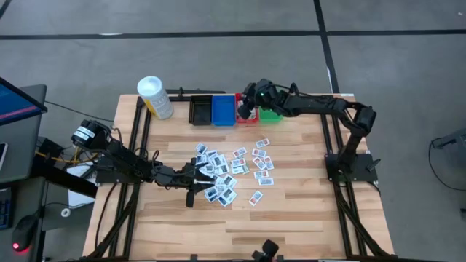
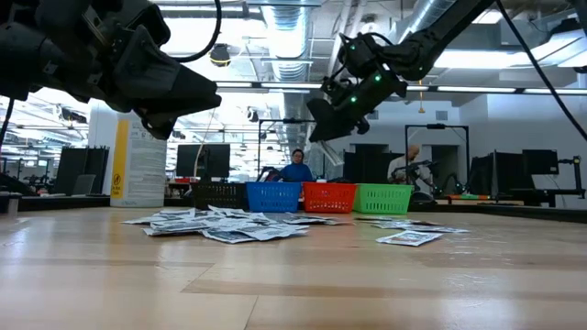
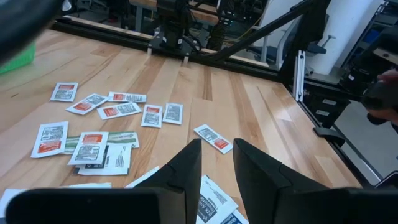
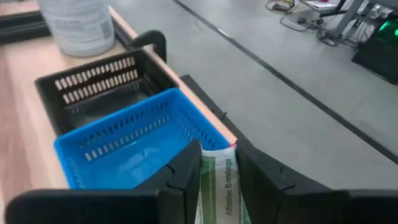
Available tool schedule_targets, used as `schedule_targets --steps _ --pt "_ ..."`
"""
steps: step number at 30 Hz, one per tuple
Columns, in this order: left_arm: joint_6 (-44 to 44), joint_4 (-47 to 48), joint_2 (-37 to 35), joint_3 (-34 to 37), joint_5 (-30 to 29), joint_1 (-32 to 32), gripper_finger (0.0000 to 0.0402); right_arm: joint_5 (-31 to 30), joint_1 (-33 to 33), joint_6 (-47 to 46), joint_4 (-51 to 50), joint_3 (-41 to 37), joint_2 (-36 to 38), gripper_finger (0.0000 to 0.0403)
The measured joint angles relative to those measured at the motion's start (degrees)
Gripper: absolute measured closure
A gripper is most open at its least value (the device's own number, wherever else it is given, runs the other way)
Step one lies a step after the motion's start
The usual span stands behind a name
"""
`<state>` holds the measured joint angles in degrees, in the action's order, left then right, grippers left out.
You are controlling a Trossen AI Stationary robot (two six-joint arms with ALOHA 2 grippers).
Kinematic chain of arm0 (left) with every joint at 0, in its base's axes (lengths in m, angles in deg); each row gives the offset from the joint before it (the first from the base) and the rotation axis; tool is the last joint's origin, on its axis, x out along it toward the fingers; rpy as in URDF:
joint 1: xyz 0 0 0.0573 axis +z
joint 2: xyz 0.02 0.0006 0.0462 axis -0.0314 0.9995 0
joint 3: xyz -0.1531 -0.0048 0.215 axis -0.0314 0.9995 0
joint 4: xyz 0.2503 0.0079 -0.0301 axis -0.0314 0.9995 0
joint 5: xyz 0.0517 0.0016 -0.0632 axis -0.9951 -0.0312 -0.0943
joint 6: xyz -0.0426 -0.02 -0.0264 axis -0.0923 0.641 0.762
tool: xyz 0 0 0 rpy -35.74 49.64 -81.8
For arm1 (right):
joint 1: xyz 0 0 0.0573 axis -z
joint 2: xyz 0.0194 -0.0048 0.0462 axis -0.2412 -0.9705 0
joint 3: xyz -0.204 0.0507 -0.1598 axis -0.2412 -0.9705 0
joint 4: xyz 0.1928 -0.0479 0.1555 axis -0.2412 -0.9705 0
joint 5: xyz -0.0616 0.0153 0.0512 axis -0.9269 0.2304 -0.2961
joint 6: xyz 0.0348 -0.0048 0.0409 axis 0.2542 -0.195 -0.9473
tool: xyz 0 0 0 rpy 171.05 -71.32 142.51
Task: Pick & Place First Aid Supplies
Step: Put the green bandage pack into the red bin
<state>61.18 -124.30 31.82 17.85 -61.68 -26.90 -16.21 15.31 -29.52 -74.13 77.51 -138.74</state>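
Note:
Many small flat packets (image 1: 227, 171), white with blue or red marks, lie scattered at the table's middle; they also show in the low view (image 2: 229, 225) and the left wrist view (image 3: 90, 148). My left gripper (image 1: 204, 175) (image 3: 216, 165) hangs open just above the left side of the pile, touching nothing. My right gripper (image 1: 246, 109) (image 4: 217, 171) hovers at the far edge over the red bin (image 1: 248, 119), next to the blue bin (image 4: 124, 149), shut on a green-and-white bandage packet (image 4: 219, 183). My right gripper pinches the bandage packet between its two fingers, which lie on the packet's long side edges near one end (image 4: 217, 163). The packet is lifted clear of the table and bins. Its printed strip runs along the fingers. How far back it reaches is hidden.
Black (image 1: 200, 110), blue (image 1: 223, 109), red and green (image 1: 271, 114) bins stand in a row at the far edge. A white-capped yellow container (image 1: 154, 97) stands to their left. Bare wood lies toward the near edge (image 1: 240, 225). People sit in the room behind (image 2: 295, 165).

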Motion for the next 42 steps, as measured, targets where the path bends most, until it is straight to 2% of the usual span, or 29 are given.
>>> schedule_targets --steps 7,17,22,32,42 --pt "0.0 -0.04 0.0 0.0 -0.01 -0.01 0.0309 -0.02 -1.61 1.58 -0.07 0.0 0.0 0.0291" --pt "0.05 -0.01 0.0 -0.02 -0.01 0.0 0.0309 -0.12 -1.87 1.21 -2.3 0.0 -0.01 0.021" --pt "0.2 -0.01 0.0 -0.01 -0.01 0.0 0.0309 -0.2 -1.82 1.11 -3.84 0.0 -0.02 0.0184" --pt "0.2 0.04 0.0 -0.01 0.02 -0.02 0.0309 0.0 -3.62 2.51 -4.73 -2.09 0.0 0.0183" --pt "0.2 0.07 0.0 0.0 0.02 -0.02 0.0309 -0.02 -16.08 8.08 -2.33 -7.52 0.0 0.0183"
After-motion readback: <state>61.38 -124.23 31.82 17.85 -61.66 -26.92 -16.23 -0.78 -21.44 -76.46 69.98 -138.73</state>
